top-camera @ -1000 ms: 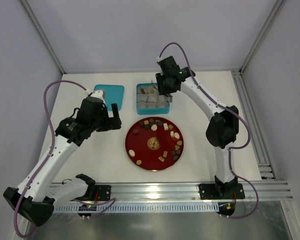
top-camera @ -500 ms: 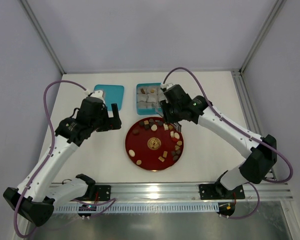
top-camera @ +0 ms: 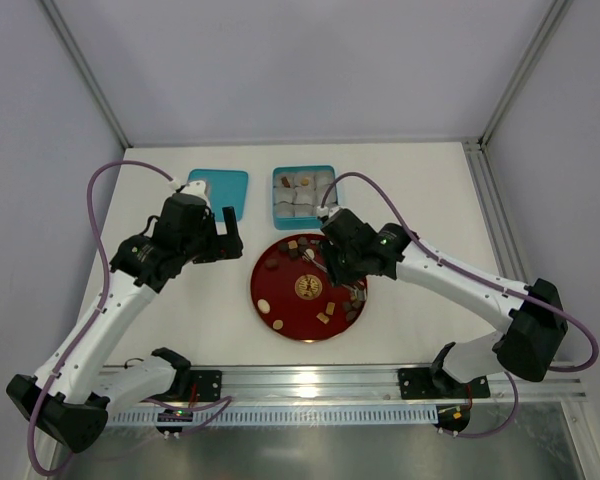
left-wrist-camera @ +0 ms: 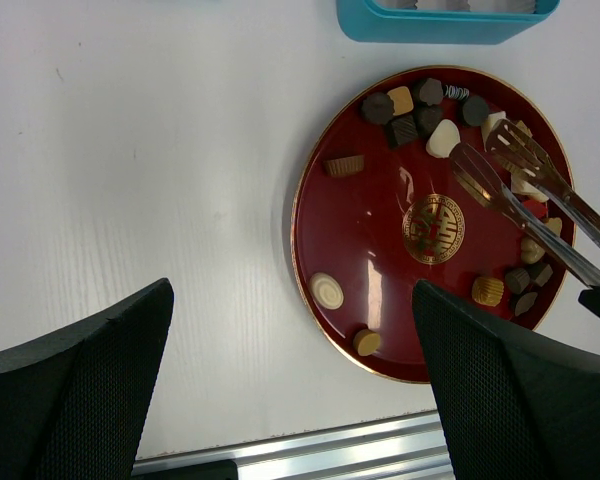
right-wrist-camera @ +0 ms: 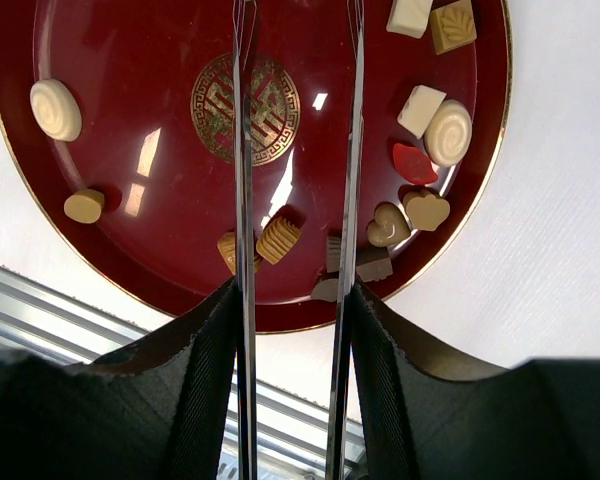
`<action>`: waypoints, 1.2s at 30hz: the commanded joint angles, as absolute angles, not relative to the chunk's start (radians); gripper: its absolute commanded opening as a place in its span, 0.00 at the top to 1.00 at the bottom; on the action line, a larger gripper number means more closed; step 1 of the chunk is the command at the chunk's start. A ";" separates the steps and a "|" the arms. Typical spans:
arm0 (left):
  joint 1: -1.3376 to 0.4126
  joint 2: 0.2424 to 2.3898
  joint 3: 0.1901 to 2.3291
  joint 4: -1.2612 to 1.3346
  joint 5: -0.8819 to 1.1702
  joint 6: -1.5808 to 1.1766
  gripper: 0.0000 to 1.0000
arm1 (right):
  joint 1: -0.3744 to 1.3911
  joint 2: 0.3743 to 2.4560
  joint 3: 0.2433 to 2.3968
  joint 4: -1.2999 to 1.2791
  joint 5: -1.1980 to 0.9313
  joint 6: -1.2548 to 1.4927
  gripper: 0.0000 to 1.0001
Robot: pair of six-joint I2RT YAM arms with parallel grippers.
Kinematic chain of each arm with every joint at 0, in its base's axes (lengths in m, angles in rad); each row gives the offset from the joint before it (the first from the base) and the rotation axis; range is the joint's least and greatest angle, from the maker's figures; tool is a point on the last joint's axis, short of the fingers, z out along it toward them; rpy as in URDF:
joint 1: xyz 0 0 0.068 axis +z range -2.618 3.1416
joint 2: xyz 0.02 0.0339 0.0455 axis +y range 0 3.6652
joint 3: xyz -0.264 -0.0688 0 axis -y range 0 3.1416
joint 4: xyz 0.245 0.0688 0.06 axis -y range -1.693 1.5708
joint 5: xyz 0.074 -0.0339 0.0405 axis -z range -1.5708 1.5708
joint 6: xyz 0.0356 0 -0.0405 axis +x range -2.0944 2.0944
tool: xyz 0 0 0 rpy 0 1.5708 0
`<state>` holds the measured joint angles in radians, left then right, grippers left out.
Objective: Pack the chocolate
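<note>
Overhead view of a white table with two robot arms. A red plate sits in the middle, and the chocolate lies scattered on it, mostly around the rim: dark, light brown and cream pieces. A teal box lined with white paper cups stands just beyond the plate's far edge.

The right gripper is clamped on a pair of metal tongs, its fingers squeezing the two arms partway together. It hangs over the plate's right side. The tongs run from there toward the far left, with their tips over the far middle part of the plate. The blades are slightly apart, and whether anything sits between them is too small to tell. A cream piece lies just beside the nearer blade, on its far side.

In the right wrist view a ribbed light brown piece sits between the tong arms, but back near the fingers, well behind the tips.

The left gripper hangs with its jaws spread wide and empty, above bare table to the left of the plate.

The right arm is clearly the nearer one. The likely next pick is a small reach forward along the tongs' own line, with the box just past that
</note>
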<state>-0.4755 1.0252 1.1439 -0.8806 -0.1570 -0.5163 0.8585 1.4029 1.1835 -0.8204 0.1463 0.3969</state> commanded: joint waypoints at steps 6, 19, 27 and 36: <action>-0.471 1.009 1.173 -0.876 -0.167 -0.522 0.00 | 0.871 1.413 1.181 -0.759 0.147 0.417 0.52; -0.471 1.006 1.166 -0.876 -0.170 -0.520 0.00 | 0.879 1.476 1.190 -0.746 0.149 0.414 0.52; -0.471 1.002 1.166 -0.877 -0.173 -0.519 0.00 | 0.880 1.540 1.216 -0.739 0.176 0.407 0.52; -0.471 1.006 1.167 -0.877 -0.175 -0.517 0.00 | 0.879 1.543 1.229 -0.747 0.175 0.402 0.53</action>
<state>-0.4755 1.0225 1.1439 -0.8814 -0.1577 -0.5163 0.8749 1.5600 1.1877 -0.7696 0.1551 0.4023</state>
